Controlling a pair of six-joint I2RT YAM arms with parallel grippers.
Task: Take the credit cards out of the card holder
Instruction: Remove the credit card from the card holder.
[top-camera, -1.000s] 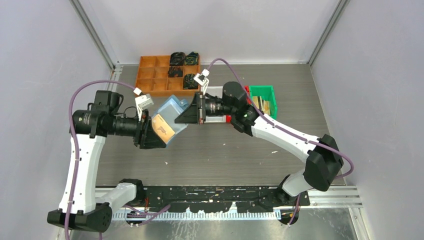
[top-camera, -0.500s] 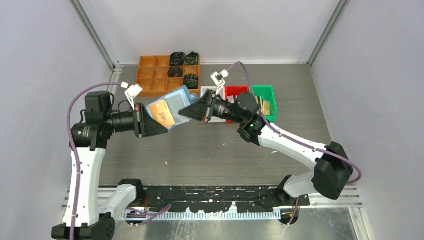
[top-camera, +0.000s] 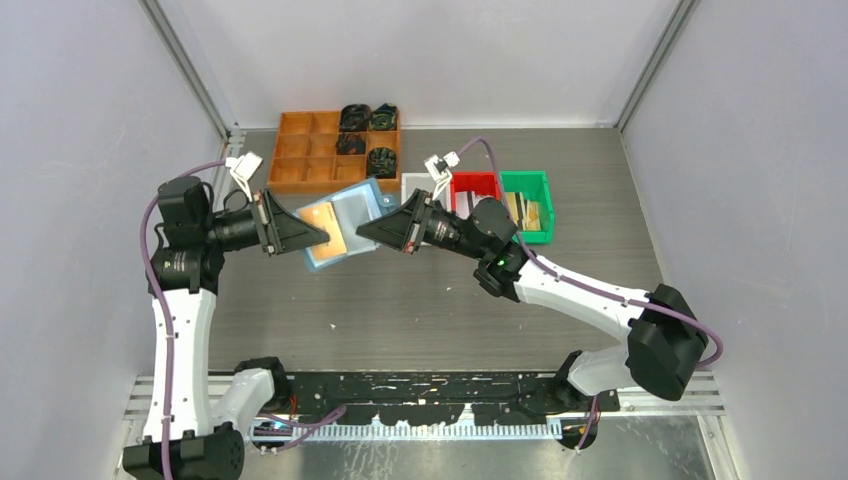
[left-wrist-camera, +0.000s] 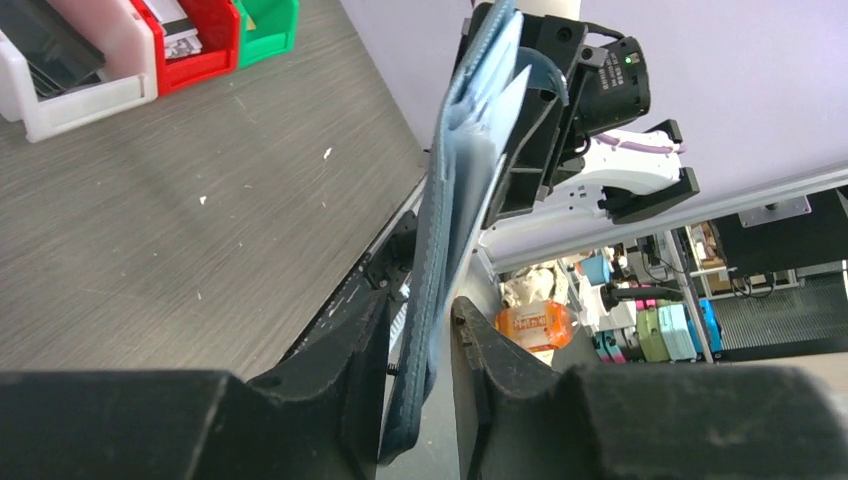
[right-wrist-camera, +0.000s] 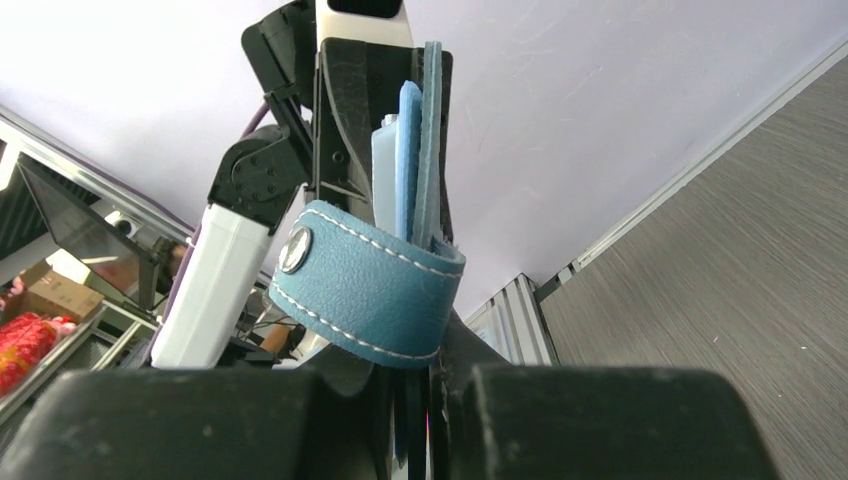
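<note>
Aloft over grey wood-grain table (top-camera: 400, 300): light blue soft folding card holder (top-camera: 355, 205), spanning gap between both arms, near orange compartment tray (top-camera: 300, 150). Right gripper (top-camera: 362, 232) pinched nearly closed on holder's edge beside stitched tab loop (right-wrist-camera: 370, 285). Left gripper (top-camera: 325, 238) has jaws narrowly apart astride opposite edge; cannot tell whether they clamp it. Orange-tan flat card (top-camera: 325, 218) shows on holder's upper face.
</note>
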